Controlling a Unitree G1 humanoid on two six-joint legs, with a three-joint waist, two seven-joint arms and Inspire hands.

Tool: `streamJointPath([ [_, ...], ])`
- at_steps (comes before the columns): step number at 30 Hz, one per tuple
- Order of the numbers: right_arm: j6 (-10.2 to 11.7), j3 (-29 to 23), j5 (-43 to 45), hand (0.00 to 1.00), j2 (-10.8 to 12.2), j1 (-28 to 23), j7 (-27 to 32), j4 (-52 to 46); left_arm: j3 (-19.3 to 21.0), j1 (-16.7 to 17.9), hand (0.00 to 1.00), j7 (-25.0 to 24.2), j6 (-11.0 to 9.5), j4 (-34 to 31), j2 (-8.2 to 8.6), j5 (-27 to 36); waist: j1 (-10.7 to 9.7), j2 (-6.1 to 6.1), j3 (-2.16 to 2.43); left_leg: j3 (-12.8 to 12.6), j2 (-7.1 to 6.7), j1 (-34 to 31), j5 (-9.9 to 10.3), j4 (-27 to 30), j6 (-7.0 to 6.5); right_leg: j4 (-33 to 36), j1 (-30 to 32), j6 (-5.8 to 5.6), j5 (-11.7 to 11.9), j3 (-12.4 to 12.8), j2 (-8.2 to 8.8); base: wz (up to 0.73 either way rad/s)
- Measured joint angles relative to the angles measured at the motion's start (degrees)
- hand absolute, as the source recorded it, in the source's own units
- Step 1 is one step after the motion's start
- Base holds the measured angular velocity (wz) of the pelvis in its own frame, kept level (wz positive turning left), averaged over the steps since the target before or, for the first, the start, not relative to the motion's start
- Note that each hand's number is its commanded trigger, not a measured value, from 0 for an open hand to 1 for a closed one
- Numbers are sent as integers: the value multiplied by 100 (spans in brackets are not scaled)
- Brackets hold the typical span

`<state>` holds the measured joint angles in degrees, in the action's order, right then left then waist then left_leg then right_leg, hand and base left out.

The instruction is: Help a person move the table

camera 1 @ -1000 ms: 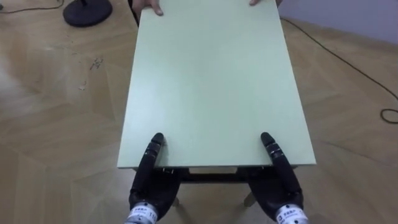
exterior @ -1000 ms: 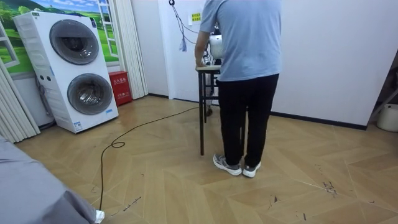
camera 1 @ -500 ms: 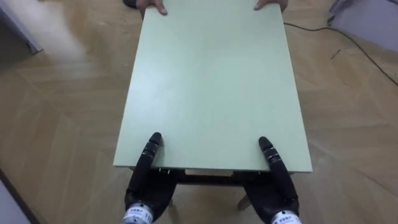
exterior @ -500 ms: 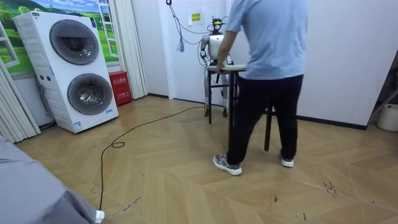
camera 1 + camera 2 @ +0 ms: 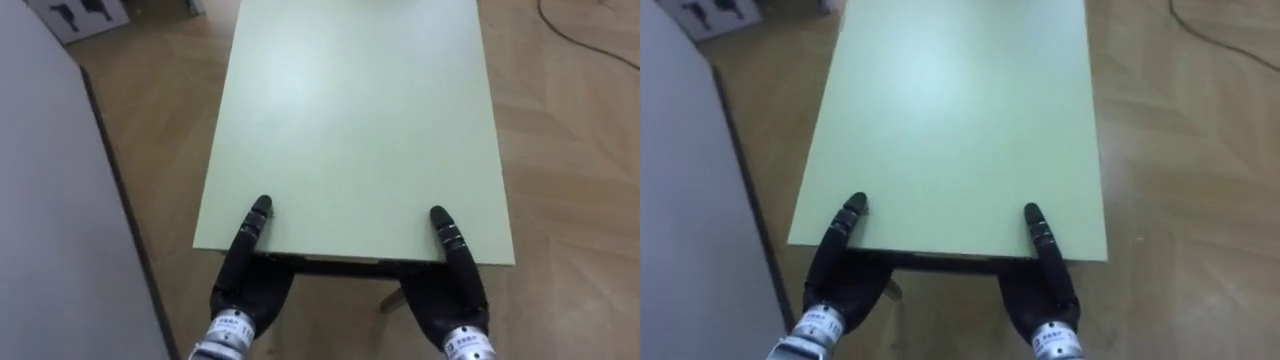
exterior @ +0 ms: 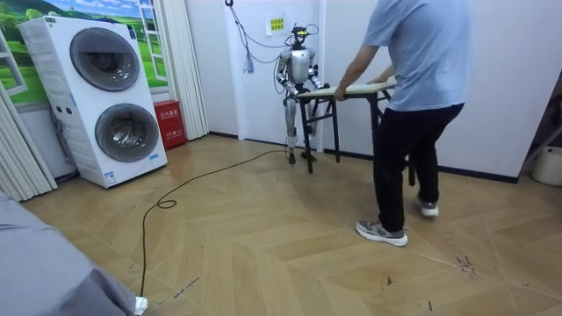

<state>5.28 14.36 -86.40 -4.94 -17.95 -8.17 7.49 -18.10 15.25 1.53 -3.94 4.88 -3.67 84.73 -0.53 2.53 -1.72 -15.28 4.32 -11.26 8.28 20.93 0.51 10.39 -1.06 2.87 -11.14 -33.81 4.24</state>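
Note:
A pale green table stretches away from me, its near edge just in front of my body. My left hand grips that edge at the left, thumb flat on the top and fingers beneath. My right hand holds the same edge at the right in the same way. In the room view a person in a light blue shirt holds the far end of the table. I stand at its other end, by the white wall.
A grey panel rises close on my left. Wooden floor lies on both sides of the table. In the room view a stacked washer and dryer and a red box stand at the room view's left.
The person has stepped toward the room view's right and the table has swung that way with them. My eye view has shifted, bringing the grey panel in on the left. My grip is unchanged.

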Motion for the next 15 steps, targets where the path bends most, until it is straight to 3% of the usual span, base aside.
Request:
streamJointPath([
  [3,-143,-38,126,100,-17,77,80,-2,99,73,100,5,14,1,81,0,-50,22,-4,62,-90,187,-5,-516,-50,77,-15,-50,-29,-64,-25,42],
  [6,-165,-63,260,100,-8,86,135,-8,131,155,100,12,33,14,151,7,-35,15,-5,64,-179,276,-73,-743,-172,148,-7,-86,-48,259,31,27],
  [10,-165,-52,296,100,-6,145,177,-7,155,158,100,16,3,12,179,7,143,16,-4,65,-244,277,-75,-763,-236,233,22,-142,-46,403,96,13],
  [14,-167,-51,336,100,-3,187,181,-4,157,165,100,-2,-37,7,208,7,213,16,-3,165,-379,285,-108,-780,-347,461,7,-294,-117,497,237,38],
  [15,-167,-48,336,100,-4,175,181,-5,151,174,100,-2,-36,8,203,6,213,15,-3,304,-445,290,-117,-782,-379,579,10,-375,-166,639,262,52],
])
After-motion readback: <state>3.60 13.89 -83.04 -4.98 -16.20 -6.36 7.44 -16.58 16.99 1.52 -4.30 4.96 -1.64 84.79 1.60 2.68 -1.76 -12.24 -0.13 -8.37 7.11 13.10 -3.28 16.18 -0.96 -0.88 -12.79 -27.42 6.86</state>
